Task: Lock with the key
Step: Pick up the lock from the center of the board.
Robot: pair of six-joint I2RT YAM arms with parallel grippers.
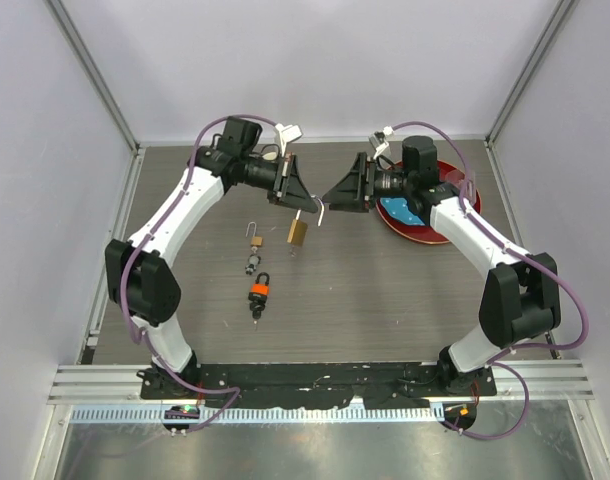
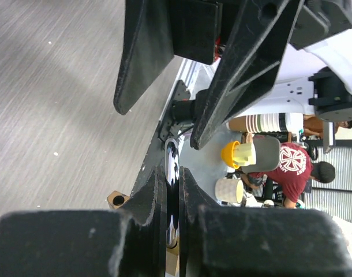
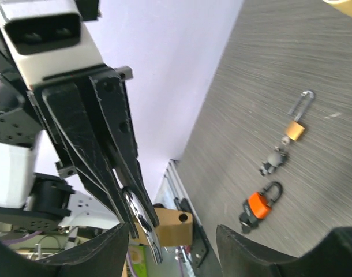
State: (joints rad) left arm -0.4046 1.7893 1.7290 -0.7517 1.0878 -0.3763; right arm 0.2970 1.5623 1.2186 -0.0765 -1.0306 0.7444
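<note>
A large brass padlock (image 1: 297, 232) hangs above the table in mid-air. My left gripper (image 1: 301, 205) is shut on its shiny shackle (image 2: 172, 167), and a corner of the brass body (image 2: 117, 200) shows below the fingers. In the right wrist view the brass body (image 3: 176, 227) hangs under the left gripper (image 3: 133, 208). My right gripper (image 1: 328, 200) is open and empty, its jaws wide apart to either side of the padlock, facing the left gripper. A bunch of grey keys (image 1: 251, 265) lies on the table and also shows in the right wrist view (image 3: 274, 161).
A small brass padlock (image 1: 255, 238) with an open shackle lies left of centre. An orange padlock (image 1: 260, 292) with a key in it lies nearer the front. A red plate (image 1: 455, 232) holding a blue thing sits at the right, under the right arm.
</note>
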